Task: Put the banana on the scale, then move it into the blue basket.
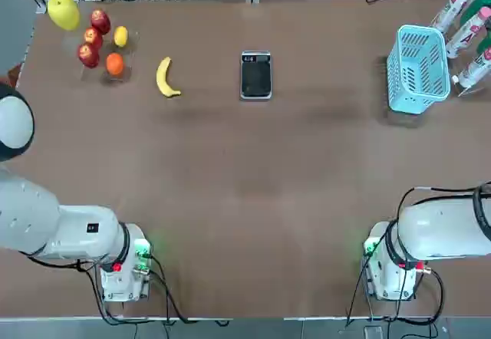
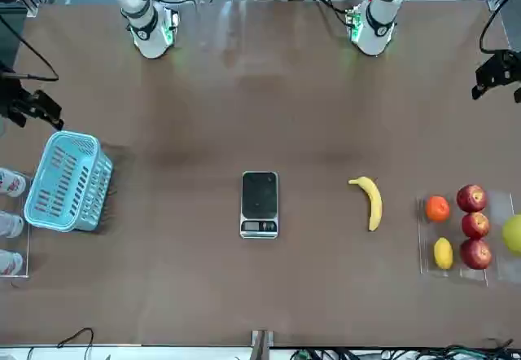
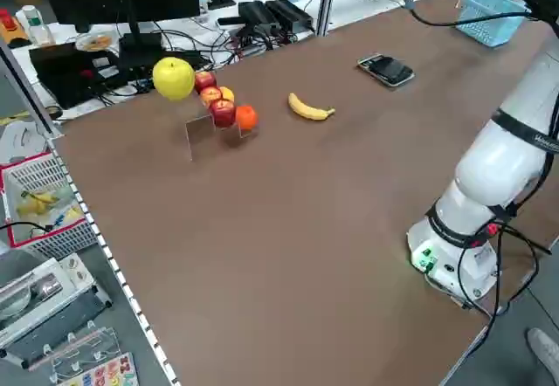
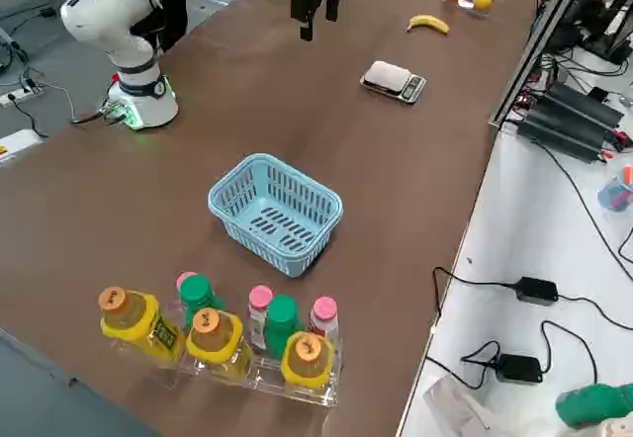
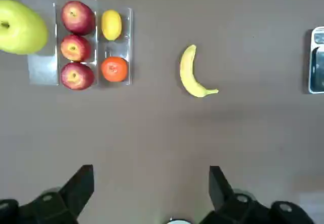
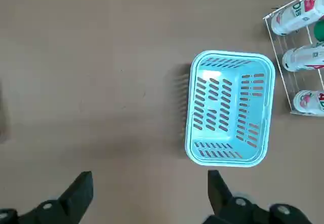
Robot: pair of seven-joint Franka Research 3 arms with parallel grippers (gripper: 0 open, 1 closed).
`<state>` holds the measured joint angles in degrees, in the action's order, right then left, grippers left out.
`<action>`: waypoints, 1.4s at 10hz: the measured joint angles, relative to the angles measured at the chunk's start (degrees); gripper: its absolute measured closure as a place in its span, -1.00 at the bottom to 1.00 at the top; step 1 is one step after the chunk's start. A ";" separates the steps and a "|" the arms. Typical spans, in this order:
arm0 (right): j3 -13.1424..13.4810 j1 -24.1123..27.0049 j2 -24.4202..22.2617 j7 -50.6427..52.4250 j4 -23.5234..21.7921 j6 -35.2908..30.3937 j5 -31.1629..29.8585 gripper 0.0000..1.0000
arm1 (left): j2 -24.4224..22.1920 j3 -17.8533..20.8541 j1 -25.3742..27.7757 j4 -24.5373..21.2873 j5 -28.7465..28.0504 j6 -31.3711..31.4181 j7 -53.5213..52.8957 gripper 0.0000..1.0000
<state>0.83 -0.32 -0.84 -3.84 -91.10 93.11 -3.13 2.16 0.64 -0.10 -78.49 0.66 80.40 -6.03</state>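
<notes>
Banana [image 1: 166,77] lies flat, long axis running toward the robot, left of the scale [image 1: 255,74]; both tools released.

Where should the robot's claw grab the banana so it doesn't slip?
Probably the thick middle of the banana, coming straight down from above, claw fingers squeezing across its narrow width. It lies flat on the table, curved with thin ends, so the middle looks steadiest. The open left claw is on its side.

Slotted plastic blue basket [image 6: 230,107]
</notes>
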 joint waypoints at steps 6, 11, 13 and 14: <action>0.03 -0.01 0.00 0.00 -0.04 0.89 1.46 -1.00 | 2.25 0.41 1.10 -1.23 0.14 0.23 -0.05 -1.00; 0.47 0.02 0.00 0.00 -0.44 0.96 2.14 -1.00 | 9.86 0.44 2.94 -9.42 0.14 12.10 3.37 -0.99; 0.49 0.03 0.00 0.00 -0.48 1.06 2.20 -1.00 | 9.75 0.42 2.98 -18.27 0.14 21.62 6.80 -0.96; 0.49 0.03 0.00 0.00 -0.51 1.13 2.33 -1.00 | 9.77 0.34 2.96 -22.59 0.14 26.47 8.69 -0.97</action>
<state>1.32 -0.29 -0.84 -3.84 -91.61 94.23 -0.80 11.93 0.97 2.86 -101.09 0.79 106.87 2.66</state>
